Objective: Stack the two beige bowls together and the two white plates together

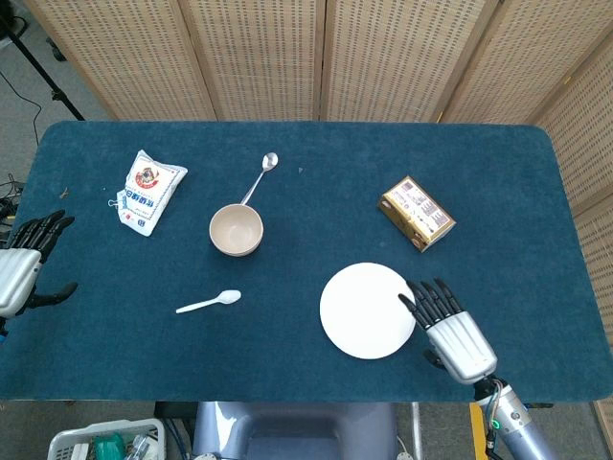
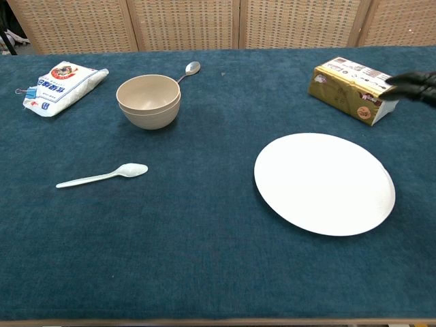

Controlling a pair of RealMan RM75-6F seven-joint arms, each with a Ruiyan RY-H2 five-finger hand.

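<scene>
The two beige bowls [image 1: 236,230] [image 2: 148,101] sit nested as one stack left of the table's middle. The white plates [image 1: 368,310] [image 2: 324,182] lie as one flat stack at the front right; a second rim barely shows under the top one in the chest view. My right hand [image 1: 452,329] hovers just right of the plates, fingers spread, holding nothing; only its dark fingertips [image 2: 415,83] show at the chest view's right edge. My left hand [image 1: 21,270] stays at the table's far left edge, fingers apart and empty.
A white plastic spoon [image 1: 208,303] [image 2: 102,176] lies in front of the bowls. A metal spoon [image 1: 260,178] [image 2: 190,69] lies behind them. A white snack bag [image 1: 147,191] [image 2: 63,86] sits at back left, a gold box [image 1: 416,213] [image 2: 356,88] at right.
</scene>
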